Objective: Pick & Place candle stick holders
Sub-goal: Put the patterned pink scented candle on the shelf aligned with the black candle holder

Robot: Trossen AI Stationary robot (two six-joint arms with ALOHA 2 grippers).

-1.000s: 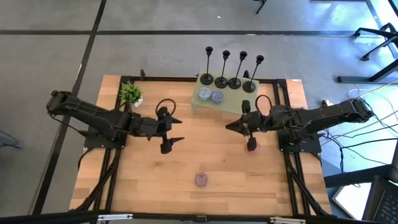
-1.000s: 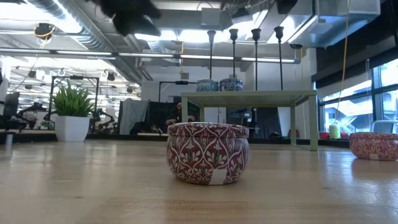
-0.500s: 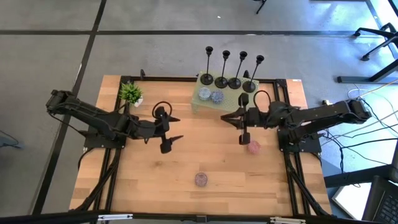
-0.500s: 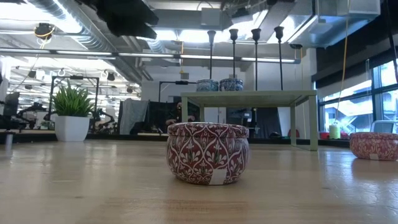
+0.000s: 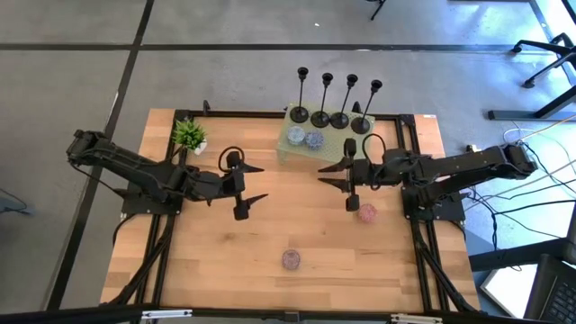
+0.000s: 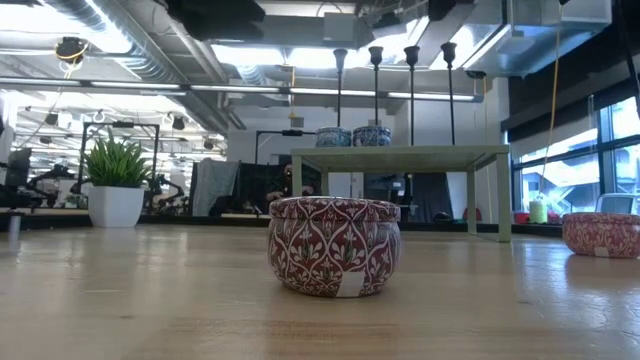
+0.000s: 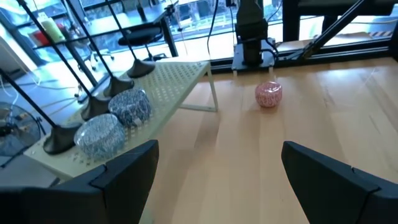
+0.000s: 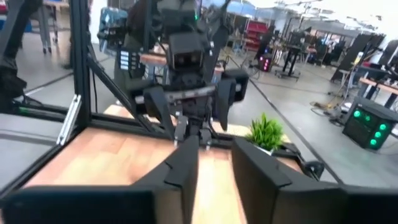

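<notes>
Your left gripper (image 5: 249, 184) hangs spread and empty over mid-table; your right gripper (image 5: 337, 177) hangs slightly open and empty just right of it; beyond, four slim black candle stick holders (image 5: 338, 101), round-based and cup-topped, stand upright along the green stand's (image 5: 293, 148) far edge.

A red patterned tin (image 6: 335, 246) with a white label stands on the wooden table (image 6: 150, 300), centre foreground. A second, like tin (image 6: 601, 233) sits farther right, cut by the frame edge. Behind, a pale green stand (image 6: 400, 158) carries two blue patterned tins (image 6: 353, 136) and four candle holders (image 6: 395, 90), upright in a row, stems thin, cups at top. A potted plant (image 6: 116, 182) in a white pot stands at left. Dark arm parts (image 6: 215, 12) show at the upper edge; no fingers can be made out.
</notes>
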